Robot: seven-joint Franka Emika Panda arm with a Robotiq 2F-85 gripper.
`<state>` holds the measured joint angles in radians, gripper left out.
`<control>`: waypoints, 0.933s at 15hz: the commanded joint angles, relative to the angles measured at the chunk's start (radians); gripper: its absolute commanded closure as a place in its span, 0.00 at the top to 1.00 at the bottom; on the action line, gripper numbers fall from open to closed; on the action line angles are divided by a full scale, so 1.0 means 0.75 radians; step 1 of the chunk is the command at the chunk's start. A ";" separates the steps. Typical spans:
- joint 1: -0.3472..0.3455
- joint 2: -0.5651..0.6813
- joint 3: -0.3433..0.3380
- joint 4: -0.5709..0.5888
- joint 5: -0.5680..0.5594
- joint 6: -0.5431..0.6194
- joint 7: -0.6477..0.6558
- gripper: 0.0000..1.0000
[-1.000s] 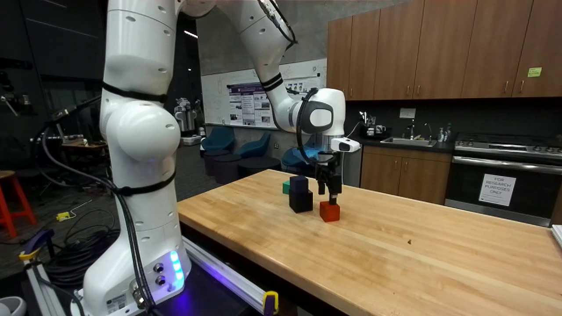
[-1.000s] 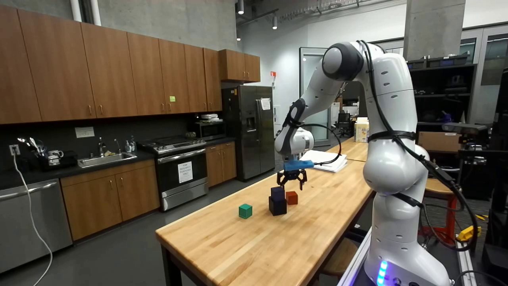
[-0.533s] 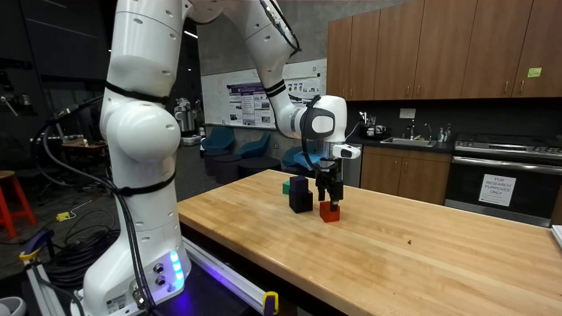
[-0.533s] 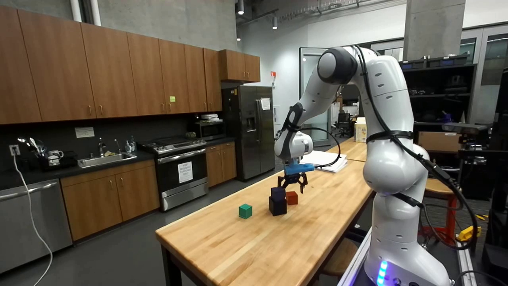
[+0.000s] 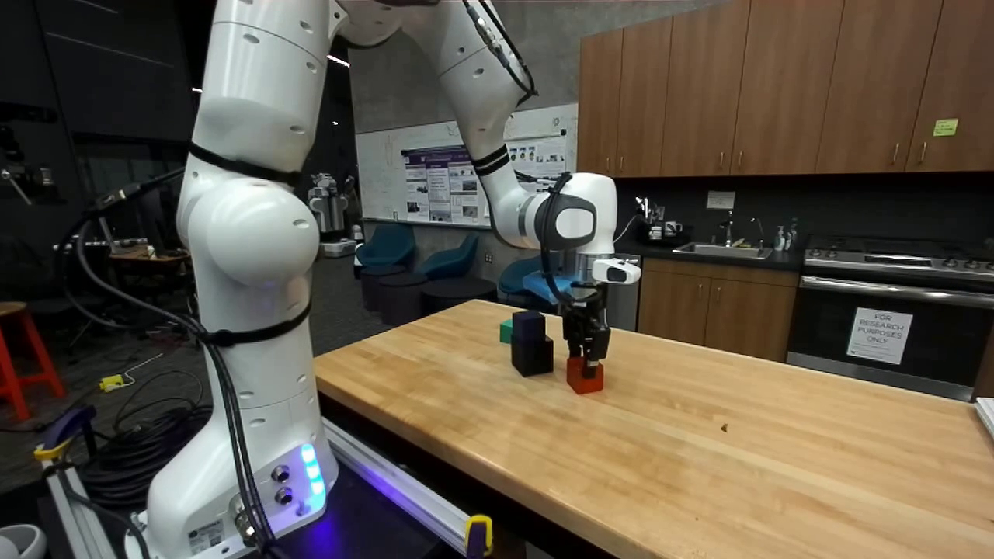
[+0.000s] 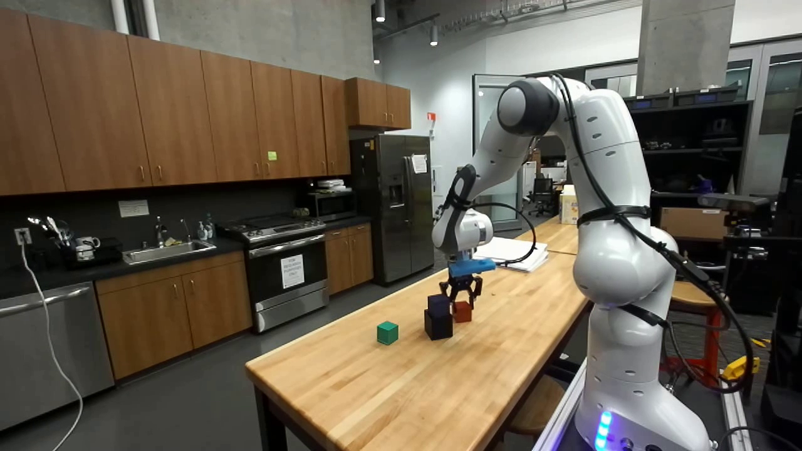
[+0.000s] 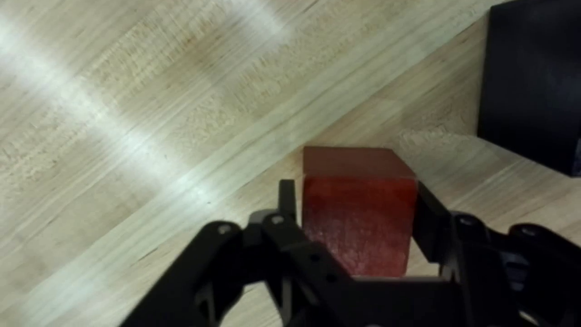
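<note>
We see a wooden counter (image 5: 699,466) in a room with brown cupboards (image 5: 776,93). A sign (image 5: 878,335) on the oven (image 5: 943,334) says "FOR RESEARCH PURPOSES ONLY." The claw (image 7: 356,206), spread a bit wider than the red block (image 7: 358,227), is around it on the counter.

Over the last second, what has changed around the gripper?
The gripper came down around the red block, fingers drawn inward; in the wrist view a gap shows beside one finger, so no firm grip is visible. The red block shifted slightly away from the black block. The black block, the dark blue block on it and the green block stayed put.
</note>
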<state>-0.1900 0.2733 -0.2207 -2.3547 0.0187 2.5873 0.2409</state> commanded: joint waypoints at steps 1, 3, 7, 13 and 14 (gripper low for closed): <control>0.004 -0.031 -0.010 0.000 0.002 -0.012 -0.026 0.31; 0.014 -0.048 -0.016 -0.008 -0.018 -0.009 -0.011 0.30; 0.023 -0.107 -0.018 -0.021 -0.027 -0.038 0.007 0.30; 0.040 -0.243 -0.001 -0.018 -0.037 -0.136 0.016 0.30; 0.043 -0.271 0.001 -0.018 -0.048 -0.155 0.023 0.30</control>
<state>-0.1684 0.1562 -0.2201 -2.3481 0.0111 2.5253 0.2416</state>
